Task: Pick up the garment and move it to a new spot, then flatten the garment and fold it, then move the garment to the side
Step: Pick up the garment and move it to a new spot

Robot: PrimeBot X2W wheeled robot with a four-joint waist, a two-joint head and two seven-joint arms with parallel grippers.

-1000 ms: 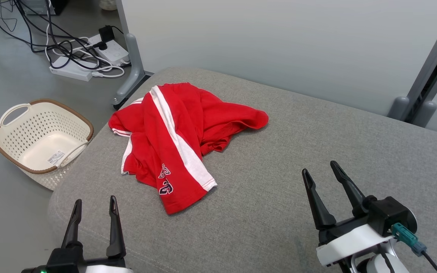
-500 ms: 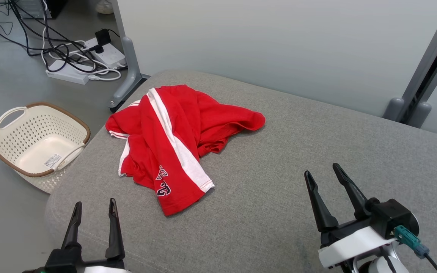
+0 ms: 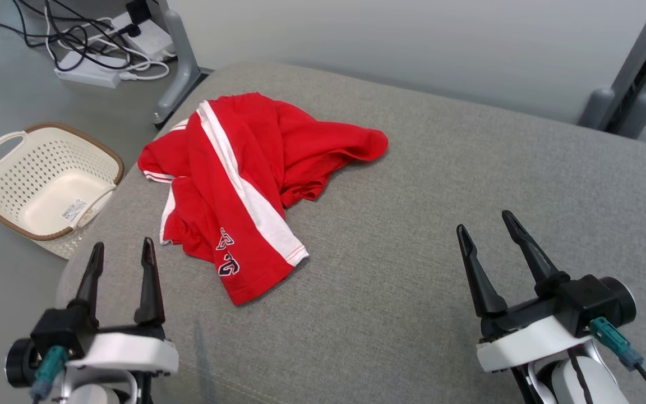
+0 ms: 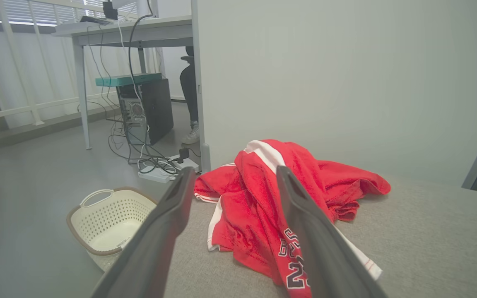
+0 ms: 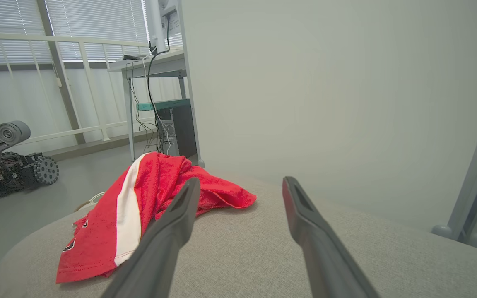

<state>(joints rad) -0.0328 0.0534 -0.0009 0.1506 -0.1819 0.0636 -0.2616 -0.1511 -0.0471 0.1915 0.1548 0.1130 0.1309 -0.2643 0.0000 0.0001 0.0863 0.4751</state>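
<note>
The garment (image 3: 244,179) is a red jersey with a white stripe and dark lettering, lying crumpled on the left part of a grey cushioned surface (image 3: 413,224). It also lies ahead in the left wrist view, garment (image 4: 259,207), and to the left in the right wrist view, garment (image 5: 139,207). My left gripper (image 3: 122,251) stands open near the front left edge, just short of the jersey's hem. At the front right, well clear of the cloth, my right gripper (image 3: 485,223) is open too. Nothing is held.
A cream perforated basket (image 3: 3,196) sits on the floor left of the cushion. Power strips and cables (image 3: 98,56) lie on the floor behind it. A pale partition wall (image 3: 413,45) with grey feet (image 3: 180,73) borders the far edge.
The head camera has tilted, so the whole picture shifted. Both arms have come further up into view, with their wrists showing more. The jersey lies as before.
</note>
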